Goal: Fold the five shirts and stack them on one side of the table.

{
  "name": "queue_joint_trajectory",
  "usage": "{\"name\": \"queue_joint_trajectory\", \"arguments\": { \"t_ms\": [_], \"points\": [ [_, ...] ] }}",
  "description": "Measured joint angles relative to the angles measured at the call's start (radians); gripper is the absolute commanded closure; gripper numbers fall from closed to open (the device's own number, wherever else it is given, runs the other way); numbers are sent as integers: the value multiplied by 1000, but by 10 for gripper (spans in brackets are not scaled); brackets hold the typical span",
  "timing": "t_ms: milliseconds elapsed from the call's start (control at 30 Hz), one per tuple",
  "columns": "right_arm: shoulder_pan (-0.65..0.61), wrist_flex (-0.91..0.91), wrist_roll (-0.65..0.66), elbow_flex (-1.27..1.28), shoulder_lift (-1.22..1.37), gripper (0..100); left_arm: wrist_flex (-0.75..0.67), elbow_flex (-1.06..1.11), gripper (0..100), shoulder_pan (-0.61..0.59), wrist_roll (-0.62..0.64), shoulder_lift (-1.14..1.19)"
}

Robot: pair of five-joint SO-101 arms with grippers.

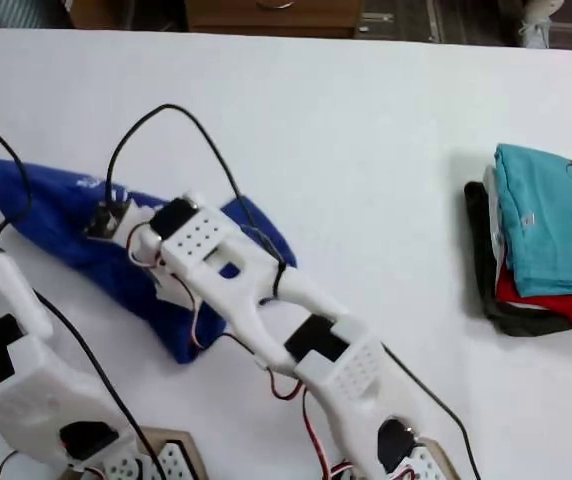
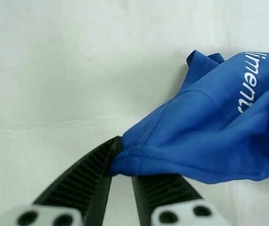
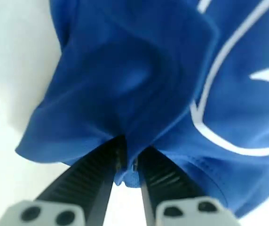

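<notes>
The broad white table [image 1: 366,130] took up nearly the whole high view. On it, toward 9 o'clock, lay the crumpled blue fabric shirt with white lettering [image 1: 56,235], stretched from the 9 o'clock edge down toward 7 o'clock, with a further flap showing past the arm near the centre.

The white plastic right arm [image 1: 266,300] ran from its base at about 5 o'clock diagonally up to the shirt, lying across the cloth. The white plastic left arm [image 1: 16,350] stood at 8 o'clock along the table's edge.

At 3 o'clock, well apart from the blue shirt, sat the stack of folded shirts [image 1: 541,250]: a teal shirt [image 1: 551,215] on top, a red shirt [image 1: 556,305] under it, and a dark shirt [image 1: 486,265] at the bottom, its edge sticking out toward the centre.

The left gripper [image 2: 122,160], with black ribbed fingers [image 2: 85,176], was pinching a folded hem of the blue shirt [image 2: 209,136], its tips closed on the cloth. The right gripper [image 3: 127,155] was likewise pressed together on a bunched fold of the blue shirt [image 3: 125,70]; in the high view it [image 1: 106,220] sat on the shirt.

A thin black cable [image 1: 166,110] arched over the right arm's wrist.
</notes>
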Motion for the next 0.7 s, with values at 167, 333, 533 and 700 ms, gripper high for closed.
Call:
{"name": "queue_joint_trajectory", "arguments": {
  "t_ms": [167,333,533,700],
  "points": [
    [124,20,66,0,-164,978,0,0,980,0,0,0],
    [236,48,157,0,-396,978,0,0,980,0,0,0],
    [394,34,255,0,-601,978,0,0,980,49,0,0],
    [512,25,279,5,-686,978,18,15,980,138,0,0]
  ]
}}
